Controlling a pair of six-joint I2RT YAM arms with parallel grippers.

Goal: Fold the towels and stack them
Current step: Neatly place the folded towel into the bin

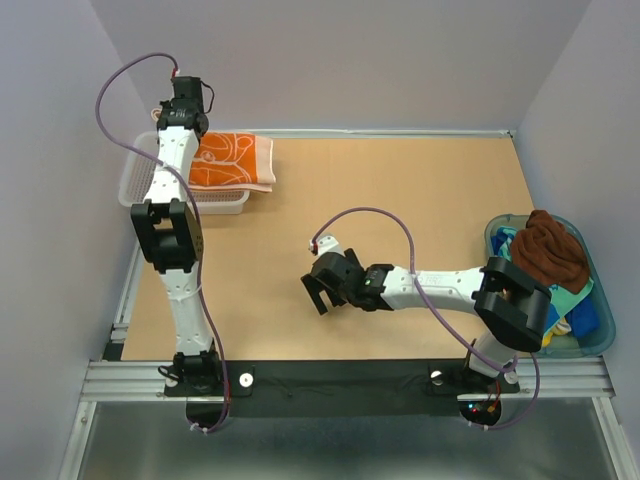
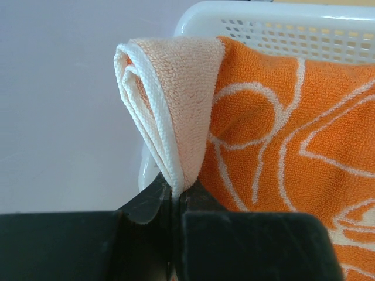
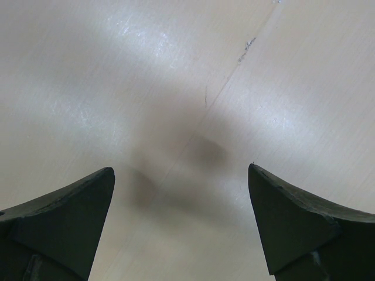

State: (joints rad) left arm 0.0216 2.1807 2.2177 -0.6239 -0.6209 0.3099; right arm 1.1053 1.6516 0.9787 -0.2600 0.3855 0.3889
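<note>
A folded orange towel (image 1: 232,160) with white circle pattern and pale border lies over the white mesh basket (image 1: 139,172) at the back left. My left gripper (image 1: 183,118) is shut on the towel's pale folded edge (image 2: 170,117), pinched at the jaw tips (image 2: 174,196). A dark brown towel (image 1: 548,250) is heaped on other green-blue towels (image 1: 575,315) in the tub at the right. My right gripper (image 1: 318,296) is open and empty, just above bare table (image 3: 187,117) in the middle.
A translucent blue-green tub (image 1: 596,345) stands at the right edge. The basket's rim (image 2: 263,12) is behind the orange towel. Grey walls surround the table. A black rail runs along the near edge.
</note>
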